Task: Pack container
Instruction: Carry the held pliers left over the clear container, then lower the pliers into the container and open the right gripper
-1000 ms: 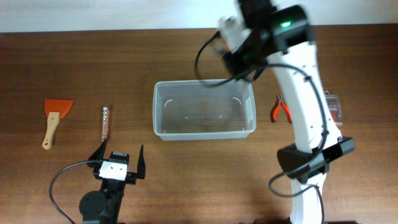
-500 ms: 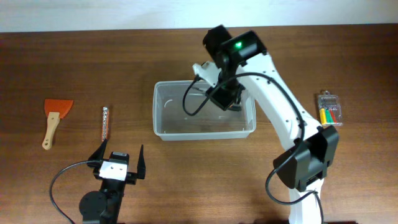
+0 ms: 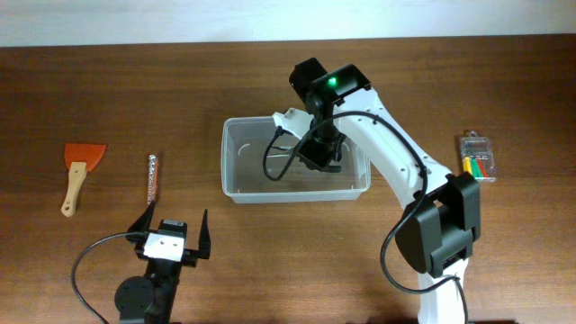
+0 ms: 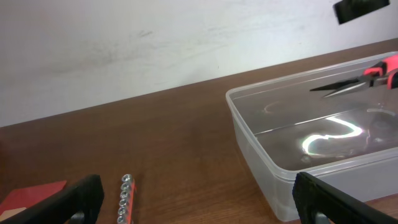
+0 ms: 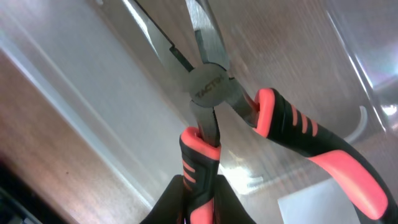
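Right pincer [image 3: 317,155] is clamped on one red-and-black handle of the pliers [image 5: 211,87], and the clear container [image 3: 232,184] sits on the desk [image 3: 108,99] directly beneath it, the pliers' nose over its inside. Left pincer [image 3: 174,225] is held nearly level above the desk with its fingers spread wide, the container lying ahead of it and off to its right.

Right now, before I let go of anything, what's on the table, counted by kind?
pliers: 1
scraper: 1
strip of sockets: 1
case of coloured bits: 1
clear tub: 1
Total: 5
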Available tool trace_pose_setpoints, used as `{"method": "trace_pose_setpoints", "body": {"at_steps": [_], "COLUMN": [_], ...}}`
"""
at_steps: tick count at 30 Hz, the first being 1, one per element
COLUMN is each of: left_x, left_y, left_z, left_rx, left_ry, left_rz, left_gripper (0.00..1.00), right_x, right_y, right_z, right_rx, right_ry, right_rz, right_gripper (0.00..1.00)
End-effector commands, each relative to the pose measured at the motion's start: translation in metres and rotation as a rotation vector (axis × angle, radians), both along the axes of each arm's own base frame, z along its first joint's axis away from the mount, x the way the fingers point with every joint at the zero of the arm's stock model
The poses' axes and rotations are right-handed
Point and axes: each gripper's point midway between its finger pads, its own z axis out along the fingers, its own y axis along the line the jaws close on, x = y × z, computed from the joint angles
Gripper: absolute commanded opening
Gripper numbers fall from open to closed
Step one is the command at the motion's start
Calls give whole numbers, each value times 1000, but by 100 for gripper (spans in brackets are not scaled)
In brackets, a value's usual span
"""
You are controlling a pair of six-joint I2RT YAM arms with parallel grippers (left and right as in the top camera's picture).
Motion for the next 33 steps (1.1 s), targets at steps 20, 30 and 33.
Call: {"method": "trace_pose_setpoints", "body": {"at_steps": [20,30,33], "left_x": [0,0,0], "left_y": [2,2,2], "left_z": [-1,-1,-1], "left_rx": [-8,-8,-8], "left_ry": [-2,-2,-2], "left_rz": [13,13,13], "left_gripper": [99,99,99], "right_x": [10,12,10], "right_y": [-6,-7,-8], "right_z": [-65,-84,-90], "right_rx": [79,67,61], "right_ry": [31,58,72], "right_rz": [-30,-37,-38], "right_gripper": [13,14,17]}}
